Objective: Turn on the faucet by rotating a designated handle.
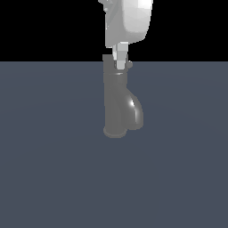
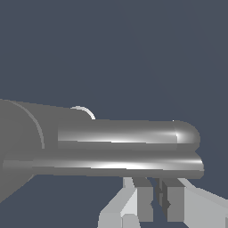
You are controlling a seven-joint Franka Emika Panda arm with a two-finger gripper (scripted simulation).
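The faucet (image 1: 116, 104) stands upright on the flat slate-blue floor (image 1: 44, 169) near the middle of the exterior view, its flared base down and its bulging spout (image 1: 135, 113) swelling toward the exterior view's right. At its top collar the white gripper (image 1: 120, 63) comes down from above — its pale fingers (image 1: 120, 54) reach the collar. A small grey stub, the handle (image 1: 129, 65), pokes out just to the right of them. In the wrist view the faucet body (image 2: 116, 149) lies close under the camera, and the gripper (image 2: 158, 205) fingertips stand almost together, a narrow gap between — nothing clearly clamped.
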